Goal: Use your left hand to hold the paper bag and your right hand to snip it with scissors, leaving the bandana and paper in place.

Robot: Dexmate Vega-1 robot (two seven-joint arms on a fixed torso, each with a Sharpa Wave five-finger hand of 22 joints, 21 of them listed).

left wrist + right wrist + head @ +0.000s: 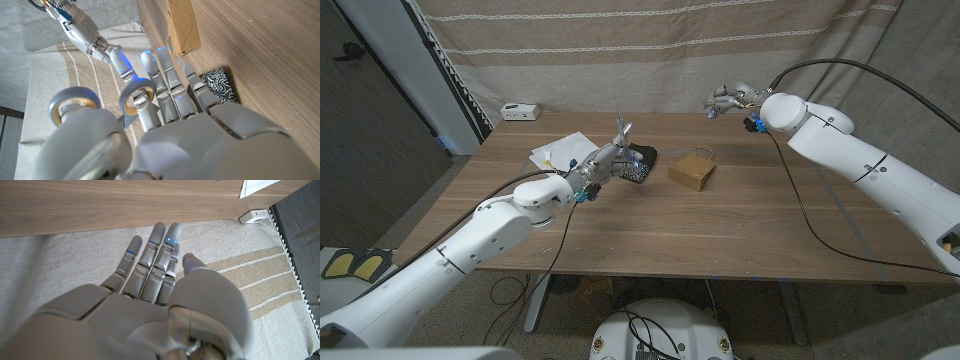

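The paper bag [691, 172] lies on the wooden table [720, 225], near its middle, with its handle on the far side. The bandana [643, 162], black with a white pattern, sits just beside the bag on my left, and the sheet of paper [560, 150] lies farther out on that same side. My left hand [607, 158] hovers over the bandana, close to the bag, and it grips the scissors [624, 131]: my fingers [170, 82] pass through the grey ring handles, blades pointing up. My right hand [727, 100] hangs in the air well behind the bag, past the table's far edge, holding nothing, fingers [155, 255] straight and slightly apart. A white box [520, 111] rests beyond the paper.
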